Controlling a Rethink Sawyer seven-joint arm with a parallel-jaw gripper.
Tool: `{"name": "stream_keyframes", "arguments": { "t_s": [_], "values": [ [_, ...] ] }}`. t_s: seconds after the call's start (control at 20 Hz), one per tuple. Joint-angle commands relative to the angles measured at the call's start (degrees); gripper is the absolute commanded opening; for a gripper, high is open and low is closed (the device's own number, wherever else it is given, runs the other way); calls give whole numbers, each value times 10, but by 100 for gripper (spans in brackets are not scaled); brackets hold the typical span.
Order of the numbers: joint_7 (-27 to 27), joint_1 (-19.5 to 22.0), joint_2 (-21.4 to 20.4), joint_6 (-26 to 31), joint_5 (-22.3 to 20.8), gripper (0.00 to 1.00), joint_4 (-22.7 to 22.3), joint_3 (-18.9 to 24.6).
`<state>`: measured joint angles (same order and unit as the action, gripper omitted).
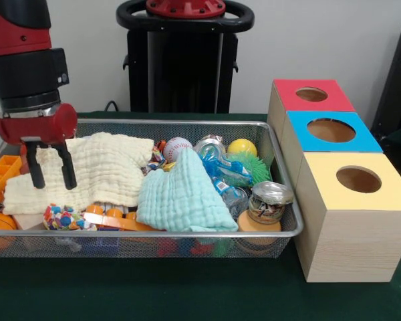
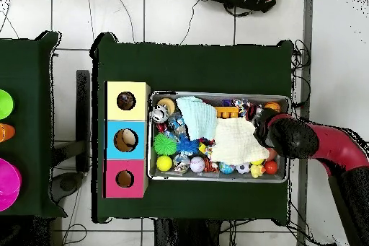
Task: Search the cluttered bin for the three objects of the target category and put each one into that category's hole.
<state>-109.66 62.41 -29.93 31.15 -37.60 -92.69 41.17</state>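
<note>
Nearest the camera in the front view, the dark green table is seen, with the front rim of the wire mesh bin just above it. Against that rim, at lower left, a multicoloured ball and an orange plastic toy are found. A mint green cloth is draped at the bin's centre, and a clear jar is set to its right on an orange lid.

At the lower right, the yellow-topped box is placed just beside the bin, its round hole open upward. The blue-topped box and the red-topped box are lined up behind it toward the upper right.

Further back in the bin, a cream cloth is spread over the left half. The gripper is held over its left edge, with the two black fingers parted and nothing between them. Toward the bin's far side, a baseball, a blue crumpled wrapper, a green spiky ball and a yellow ball are seen.
</note>
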Motion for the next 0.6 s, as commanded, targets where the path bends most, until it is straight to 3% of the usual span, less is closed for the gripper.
{"name": "stream_keyframes", "arguments": {
  "t_s": [0.05,0.25,0.6],
  "values": [
    [114,-33,53,-31,-82,100,-19,-5],
    [84,-47,83,-62,-103,100,-11,-15],
    [64,-44,87,-56,-99,100,-20,-20]
  ]
}}
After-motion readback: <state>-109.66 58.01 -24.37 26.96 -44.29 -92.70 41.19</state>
